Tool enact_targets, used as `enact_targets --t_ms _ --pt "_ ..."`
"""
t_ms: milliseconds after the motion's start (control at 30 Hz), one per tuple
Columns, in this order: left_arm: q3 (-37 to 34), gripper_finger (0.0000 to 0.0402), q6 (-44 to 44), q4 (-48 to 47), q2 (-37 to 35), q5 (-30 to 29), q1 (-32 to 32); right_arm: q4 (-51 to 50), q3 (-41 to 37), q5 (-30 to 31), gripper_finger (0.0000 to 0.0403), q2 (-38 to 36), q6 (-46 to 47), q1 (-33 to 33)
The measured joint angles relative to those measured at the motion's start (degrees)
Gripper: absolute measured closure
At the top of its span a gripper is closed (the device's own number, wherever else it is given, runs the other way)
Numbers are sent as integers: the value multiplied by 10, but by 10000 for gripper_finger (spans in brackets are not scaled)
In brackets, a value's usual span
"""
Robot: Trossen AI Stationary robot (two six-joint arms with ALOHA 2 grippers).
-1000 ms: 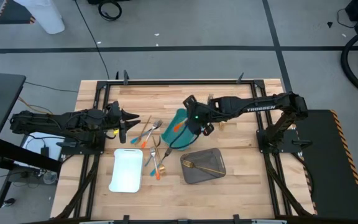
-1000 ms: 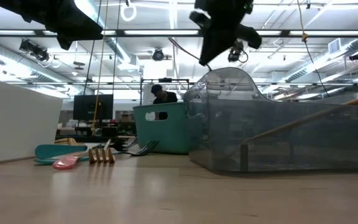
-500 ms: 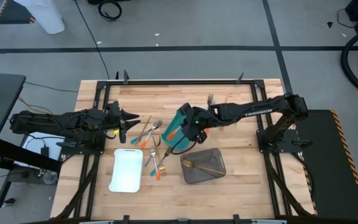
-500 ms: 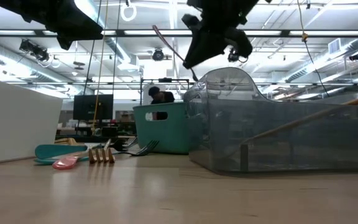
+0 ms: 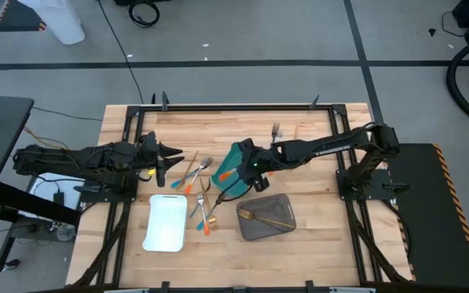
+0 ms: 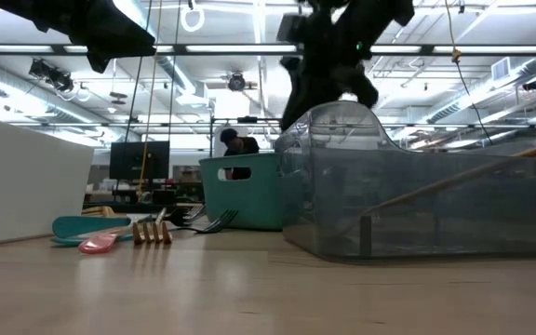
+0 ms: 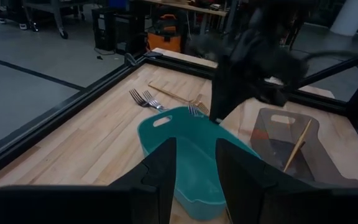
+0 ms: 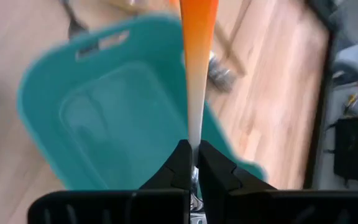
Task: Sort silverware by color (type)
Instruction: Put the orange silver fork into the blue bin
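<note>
Silverware is spread over the worktop [image 5: 300, 114]: a loose pile [image 5: 199, 181] of orange- and teal-handled pieces lies between the left arm and the teal tray [image 5: 236, 156], a gold piece [image 5: 273, 220] rests in the grey tray [image 5: 287, 213], and two forks lie toward the far edge. The white tray [image 5: 166, 221] sits just beside the pile.

The right gripper [image 8: 191, 163] hangs over the teal tray, closed on the pale neck of an orange-handled utensil [image 8: 194, 37] whose handle points out over the tray's hollow. The left gripper [image 7: 191, 171] waits at the left side of the worktop with its fingers parted and nothing between them.

These pieces look light, stiff and smooth, so a pinch across the narrow shaft should carry them, though such a slim, slick stem may pivot or slip if squeezed off-centre. Taking hold near the middle of the handle seems safest; pieces lying flat and overlapping in the pile will likely need a low, precise approach.
</note>
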Motion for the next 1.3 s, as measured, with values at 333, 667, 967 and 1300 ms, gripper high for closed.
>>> enact_targets --t_ms 333,667,967,1300 --pt "0 281 0 -6 0 0 0 -6 22 55 385 79 -4 -1" --pt "0 281 0 -11 0 0 0 -43 26 44 376 87 58 -5" --pt "0 281 0 -11 0 0 0 -53 26 14 352 87 77 -4" --pt "0 281 0 -11 0 0 0 -56 27 17 304 85 75 -4"
